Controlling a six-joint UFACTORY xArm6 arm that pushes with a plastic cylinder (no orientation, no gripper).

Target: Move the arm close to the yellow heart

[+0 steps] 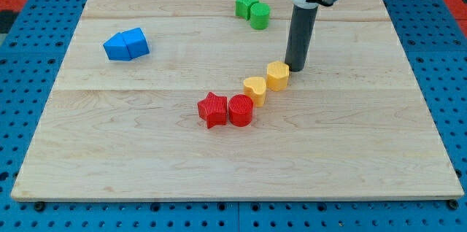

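Since my tip (296, 67) sat touching the yellow hexagon (278, 75), pressing on risked shoving it into the yellow heart (255, 88) beside it. I carried no pincer, only a bare rod.

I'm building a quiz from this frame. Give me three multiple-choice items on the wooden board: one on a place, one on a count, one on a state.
1. Where is my tip?
A. beside the yellow hexagonal block
B. beside the blue blocks
C. beside the red star block

2. How many green blocks are there?
A. one
B. two
C. four

3. How do the yellow heart block and the red round block stand?
A. stacked
B. at opposite board edges
C. close together

Answers: 1 A, the rod ends just at the hexagon's upper right. 2 B, a pair sits at the view's top. 3 C, the heart sits right by the cylinder's upper right.
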